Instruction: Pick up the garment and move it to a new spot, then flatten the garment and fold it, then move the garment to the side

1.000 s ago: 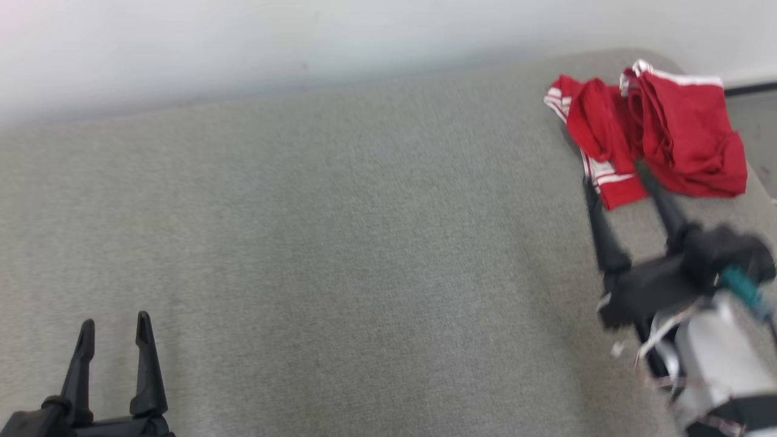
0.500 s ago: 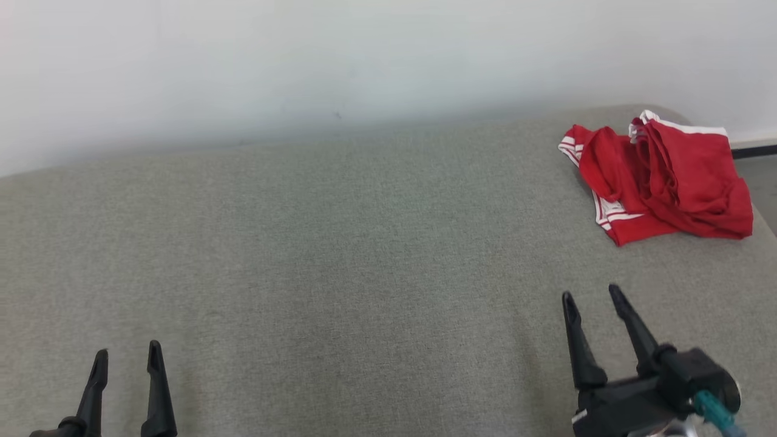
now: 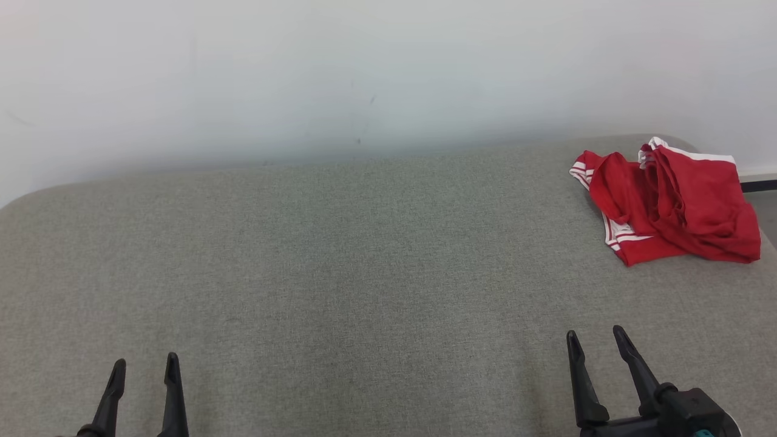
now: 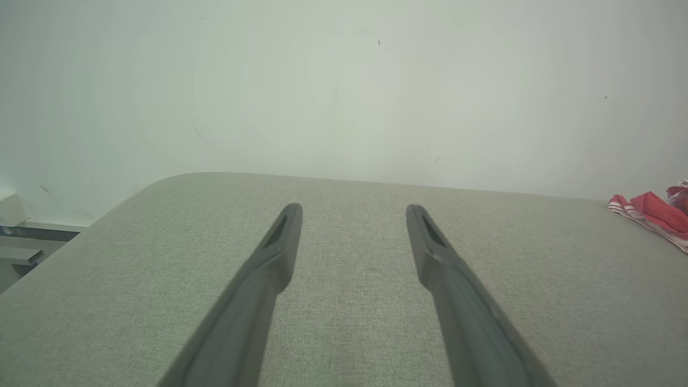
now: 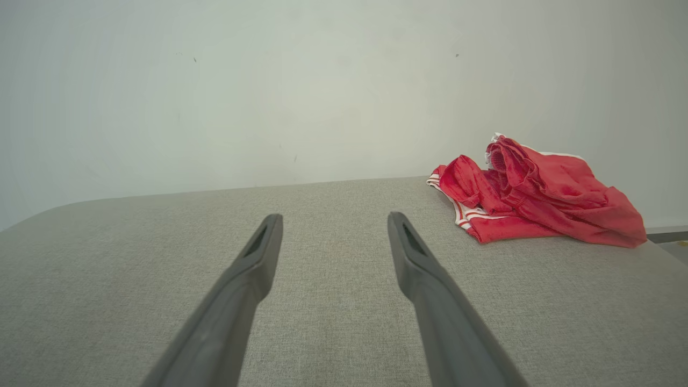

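The garment [image 3: 668, 203] is red with white stripes and lies crumpled at the far right corner of the grey padded surface [image 3: 364, 273]. The right wrist view has the garment [image 5: 532, 193] ahead and to the right, and a small piece of the garment [image 4: 653, 212] sits at the right edge of the left wrist view. My right gripper [image 3: 595, 340] is open at the lower right, well short of the cloth, with nothing between its fingers [image 5: 252, 258]. My left gripper [image 3: 145, 367] stands open and empty at the lower left, its fingers [image 4: 282, 236] over bare fabric.
A pale wall [image 3: 364, 73] runs right behind the padded surface. The surface's rounded left corner [image 4: 161, 185] drops off to a ledge and floor. A dark baseboard strip [image 3: 759, 185] shows past the right edge, beside the garment.
My right gripper has drawn back from the garment to the lower right, empty. The head camera has tilted up, so the whole scene sits lower. The garment lies as before.
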Motion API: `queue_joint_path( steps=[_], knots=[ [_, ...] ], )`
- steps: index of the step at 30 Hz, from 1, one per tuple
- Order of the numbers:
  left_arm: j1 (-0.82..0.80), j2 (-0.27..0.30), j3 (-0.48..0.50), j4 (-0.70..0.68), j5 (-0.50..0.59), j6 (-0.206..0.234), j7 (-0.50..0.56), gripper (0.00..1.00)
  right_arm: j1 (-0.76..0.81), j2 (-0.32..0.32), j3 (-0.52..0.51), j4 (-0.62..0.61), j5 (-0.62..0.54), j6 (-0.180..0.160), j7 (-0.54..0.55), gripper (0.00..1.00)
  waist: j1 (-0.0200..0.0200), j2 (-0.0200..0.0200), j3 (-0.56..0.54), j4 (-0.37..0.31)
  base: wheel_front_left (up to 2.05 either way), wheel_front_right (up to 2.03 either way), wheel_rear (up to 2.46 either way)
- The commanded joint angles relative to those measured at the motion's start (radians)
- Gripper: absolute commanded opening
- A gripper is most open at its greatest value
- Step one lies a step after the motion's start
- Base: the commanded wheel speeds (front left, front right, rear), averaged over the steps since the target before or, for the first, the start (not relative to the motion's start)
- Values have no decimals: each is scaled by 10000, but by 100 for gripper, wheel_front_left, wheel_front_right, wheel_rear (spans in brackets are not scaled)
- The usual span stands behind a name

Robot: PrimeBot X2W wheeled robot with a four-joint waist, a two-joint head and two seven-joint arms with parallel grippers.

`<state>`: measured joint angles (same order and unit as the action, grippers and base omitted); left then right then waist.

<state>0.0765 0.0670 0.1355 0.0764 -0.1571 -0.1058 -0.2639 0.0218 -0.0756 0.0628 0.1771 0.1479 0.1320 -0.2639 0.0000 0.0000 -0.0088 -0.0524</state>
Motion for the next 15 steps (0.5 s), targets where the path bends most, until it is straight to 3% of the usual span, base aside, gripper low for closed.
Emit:
queue_joint_path(
  steps=[1,14,15],
  knots=[
    [130,40,-1,-32,65,-16,5,100,57,56,-13,22,-64,-30,2,100,0,0,-30,16,0,0,0],
    [180,81,20,-73,143,-34,5,100,84,108,13,225,-35,-30,2,100,0,0,-118,121,0,0,0],
    [186,79,23,-78,157,-26,5,0,83,111,28,239,-29,-30,2,0,0,0,-121,127,0,0,0]
  ],
)
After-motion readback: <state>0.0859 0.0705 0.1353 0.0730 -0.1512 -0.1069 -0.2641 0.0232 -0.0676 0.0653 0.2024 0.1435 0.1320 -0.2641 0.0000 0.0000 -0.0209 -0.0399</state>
